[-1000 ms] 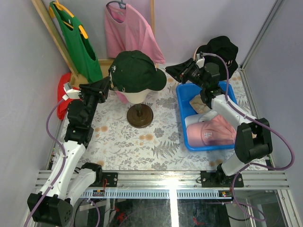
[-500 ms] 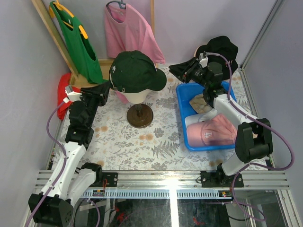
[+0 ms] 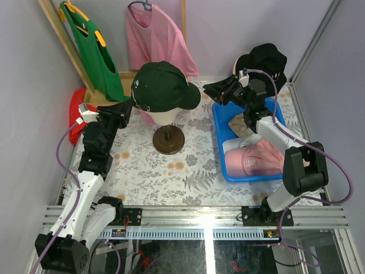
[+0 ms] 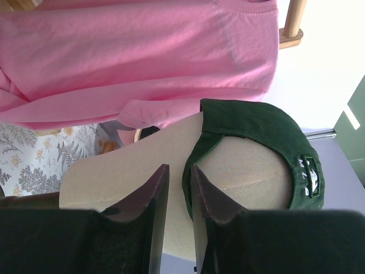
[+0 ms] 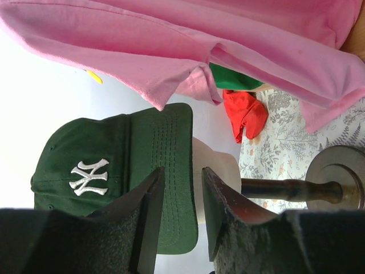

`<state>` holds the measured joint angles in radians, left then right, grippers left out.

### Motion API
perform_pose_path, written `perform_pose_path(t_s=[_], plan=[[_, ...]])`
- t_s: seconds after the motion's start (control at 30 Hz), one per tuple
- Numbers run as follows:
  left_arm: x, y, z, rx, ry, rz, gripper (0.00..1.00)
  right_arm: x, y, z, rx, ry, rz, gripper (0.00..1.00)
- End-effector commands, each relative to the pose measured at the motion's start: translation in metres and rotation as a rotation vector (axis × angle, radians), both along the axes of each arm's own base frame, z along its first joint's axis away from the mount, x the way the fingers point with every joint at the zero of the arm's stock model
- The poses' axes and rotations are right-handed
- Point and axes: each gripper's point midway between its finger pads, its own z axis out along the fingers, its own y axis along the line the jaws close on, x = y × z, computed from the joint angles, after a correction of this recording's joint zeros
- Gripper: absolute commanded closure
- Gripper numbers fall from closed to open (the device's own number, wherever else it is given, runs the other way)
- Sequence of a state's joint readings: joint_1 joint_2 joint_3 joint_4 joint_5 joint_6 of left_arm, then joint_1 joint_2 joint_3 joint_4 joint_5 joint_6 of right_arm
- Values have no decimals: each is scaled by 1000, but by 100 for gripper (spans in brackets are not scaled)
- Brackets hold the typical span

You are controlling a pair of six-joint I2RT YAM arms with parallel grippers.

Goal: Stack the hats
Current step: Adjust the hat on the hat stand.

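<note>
White NY logo on dark green cap; left gripper, right gripper narrowly parted, empty.

I saw a dark green cap (white logo stitched on), a pink T-shirt, a fern-printed tablecloth.

A lab cell, with purple screen walls and aluminium rail
</note>
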<state>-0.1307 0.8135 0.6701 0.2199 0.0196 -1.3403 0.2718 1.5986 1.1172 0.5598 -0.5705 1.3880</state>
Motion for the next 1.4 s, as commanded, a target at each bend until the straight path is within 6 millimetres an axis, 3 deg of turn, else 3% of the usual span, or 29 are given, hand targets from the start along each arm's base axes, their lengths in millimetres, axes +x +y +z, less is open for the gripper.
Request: perform_pose_path(t_s=[0.0,0.5,0.73,0.8,1.07,1.37], plan=[[0,-4,-28,42,73,-29,80,-5,3,15,19,-73,38,60],[1,-4,-38,53,99,-39,83,-6,15,10,66,-57,78,60],[2,-6,-41,52,102,-50,85,-11,27,29,112,-88,114,60],[2,-6,-41,52,102,-53,85,-7,31,26,125,-76,122,62],[2,-7,-39,57,100,-59,86,-7,30,46,144,-98,119,78],[-1,-4,-36,68,102,-52,87,-1,26,58,139,-109,95,84]])
